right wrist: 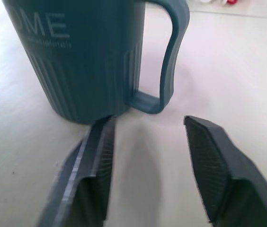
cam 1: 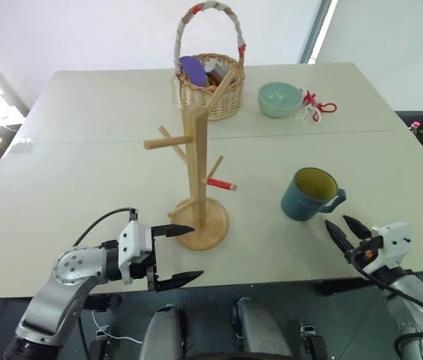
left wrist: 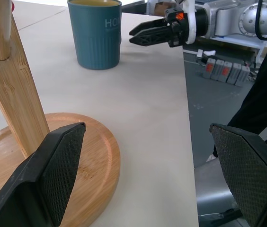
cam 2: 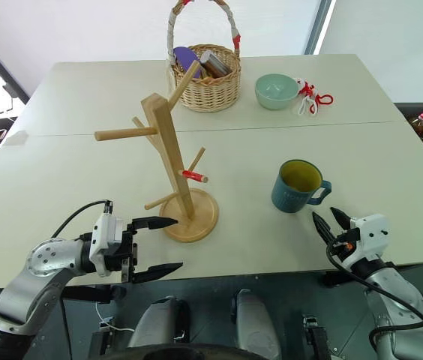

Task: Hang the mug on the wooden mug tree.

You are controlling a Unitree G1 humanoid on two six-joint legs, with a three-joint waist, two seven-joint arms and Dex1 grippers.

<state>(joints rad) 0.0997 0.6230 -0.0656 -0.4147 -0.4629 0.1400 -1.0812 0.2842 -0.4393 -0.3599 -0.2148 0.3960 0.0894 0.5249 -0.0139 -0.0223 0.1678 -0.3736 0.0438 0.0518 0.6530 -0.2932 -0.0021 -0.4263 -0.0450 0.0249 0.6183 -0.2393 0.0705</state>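
The mug (cam 1: 308, 195) stands upright on the pale worktop (cam 1: 84, 187), toward the robot's right and near the front edge, with its yellow-olive inside showing and its loop handle turned toward the robot's right. The right claw (cam 1: 348, 230) sits low over the worktop just in front of the mug, its two black fingers parted and empty, their tips pointing at the base of the handle without touching it; in the right wrist view the handle lines up with the gap between the two pads (right wrist: 98, 161). The wooden mug tree (cam 1: 197, 176) stands upright on its round disc base near the middle of the worktop, well apart from the mug, with bare pegs angling out from the post, one of them tipped in red and pointing toward the mug. The left claw (cam 1: 185, 255) is beside the front edge of the tree's base, its fingers spread wide and holding nothing, with the upper finger's tip over the rim of the disc. At the far side of the worktop a wicker basket (cam 1: 211, 94) with a tall wrapped handle holds a few items, and a pale green bowl (cam 1: 280, 99) sits beside it.
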